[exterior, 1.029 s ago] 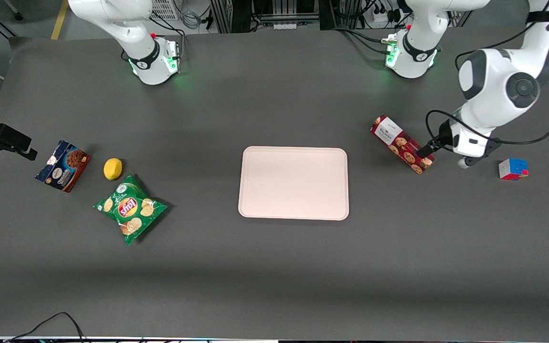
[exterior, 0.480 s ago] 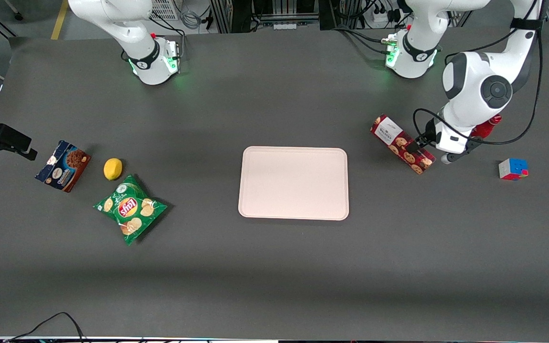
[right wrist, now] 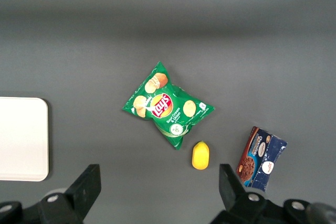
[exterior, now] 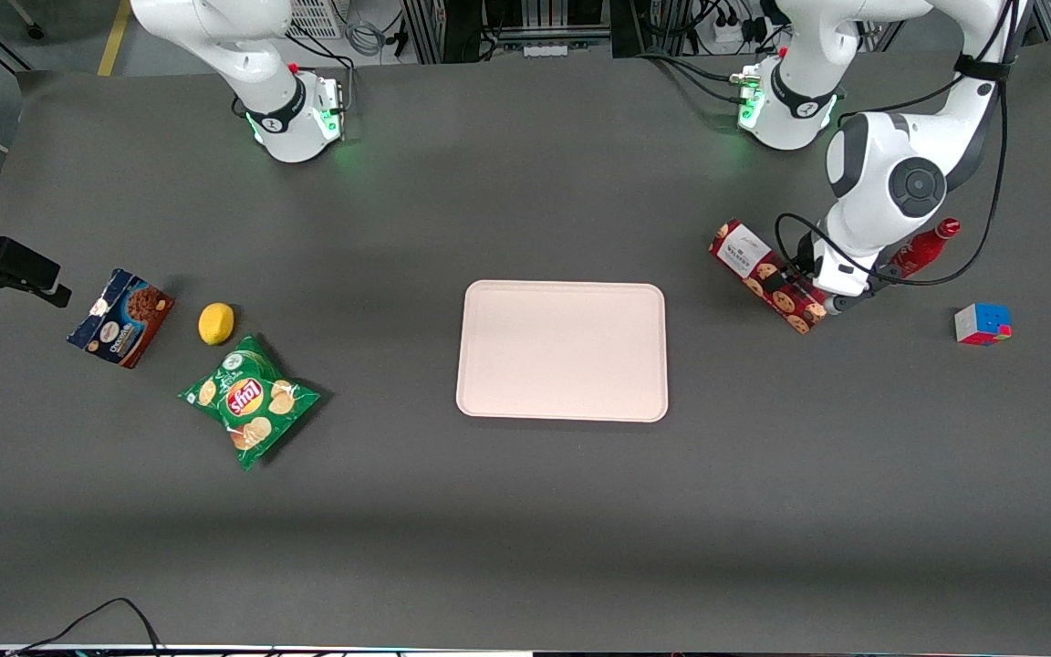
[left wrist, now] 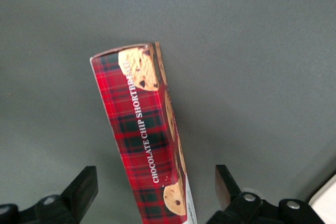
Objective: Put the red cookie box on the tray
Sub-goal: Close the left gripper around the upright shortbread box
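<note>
The red cookie box [exterior: 767, 274], a long tartan carton with cookie pictures and a white label at one end, lies flat on the table toward the working arm's end, beside the tray [exterior: 562, 351]. The pale pinkish-cream tray has nothing on it. My gripper [exterior: 795, 290] hangs low over the end of the box without the label. In the left wrist view the gripper [left wrist: 155, 187] is open, and the red cookie box [left wrist: 142, 119] runs between the two black fingers [left wrist: 84, 187] with a gap on each side. A corner of the tray [left wrist: 328, 203] shows there too.
A red bottle [exterior: 918, 248] lies beside the working arm, and a colour cube [exterior: 982, 323] sits farther toward that end of the table. Toward the parked arm's end lie a green chips bag [exterior: 250, 400], a lemon [exterior: 216, 323] and a dark blue cookie box [exterior: 120, 317].
The working arm has swung toward the tray, carrying the gripper from the box's end to over the box. The red bottle, hidden by the arm before, now shows.
</note>
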{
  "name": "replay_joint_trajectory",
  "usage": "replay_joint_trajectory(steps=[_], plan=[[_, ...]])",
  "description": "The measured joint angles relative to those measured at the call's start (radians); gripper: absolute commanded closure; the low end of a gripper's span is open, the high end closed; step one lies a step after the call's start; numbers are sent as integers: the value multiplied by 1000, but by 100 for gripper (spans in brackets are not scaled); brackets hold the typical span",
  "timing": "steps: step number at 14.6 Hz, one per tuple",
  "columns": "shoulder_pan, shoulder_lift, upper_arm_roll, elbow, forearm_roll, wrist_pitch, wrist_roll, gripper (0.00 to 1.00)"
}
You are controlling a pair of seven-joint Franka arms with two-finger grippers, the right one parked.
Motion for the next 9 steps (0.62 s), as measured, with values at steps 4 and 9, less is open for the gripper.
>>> replay_joint_trajectory(steps=[4, 9], plan=[[-1, 3, -55, -32, 0, 44, -68, 0], [-4, 67, -87, -46, 3, 148, -38, 0]])
